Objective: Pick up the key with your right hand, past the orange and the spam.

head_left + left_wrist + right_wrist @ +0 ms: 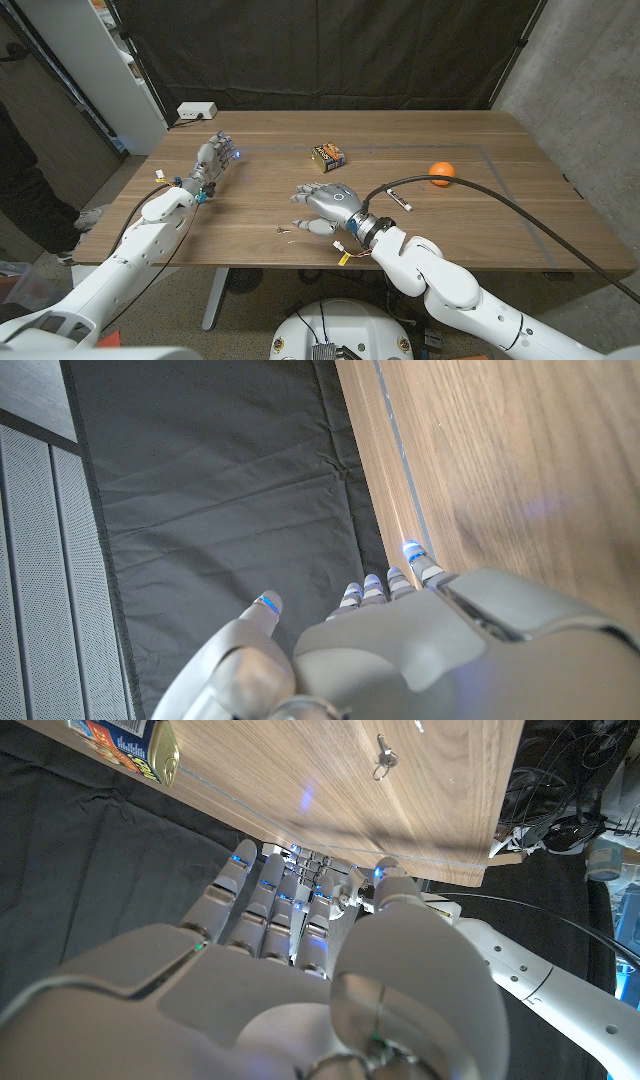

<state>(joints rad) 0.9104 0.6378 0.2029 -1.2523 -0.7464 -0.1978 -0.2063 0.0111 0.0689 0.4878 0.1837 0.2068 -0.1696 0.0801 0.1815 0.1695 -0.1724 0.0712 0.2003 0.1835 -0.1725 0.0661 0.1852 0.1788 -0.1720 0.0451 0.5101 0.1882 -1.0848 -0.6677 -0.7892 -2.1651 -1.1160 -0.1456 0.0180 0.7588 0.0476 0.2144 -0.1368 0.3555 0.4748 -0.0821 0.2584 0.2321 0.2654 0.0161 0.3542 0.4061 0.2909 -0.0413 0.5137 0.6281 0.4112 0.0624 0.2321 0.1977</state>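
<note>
A small metal key point(284, 232) lies on the wooden table point(480, 225) near its front edge; it shows too in the right wrist view as the key point(384, 758). My right hand point(325, 204) hovers just right of it, fingers spread and holding nothing; the right hand point(300, 980) shows its fingers extended toward the table edge. The spam can point(328, 155) sits behind that hand at mid-table, also visible as the spam can point(125, 742). The orange point(442, 173) lies farther right. My left hand point(213, 160) stands at the left, fingers straight, empty; the left hand point(400, 650) shows likewise.
A white power strip point(196, 110) sits at the table's back left corner. A small white-and-black stick point(400, 200) lies beside the black cable point(500, 195) of my right arm. A person point(25, 170) stands at the left edge. White shelving point(115, 60) rises behind.
</note>
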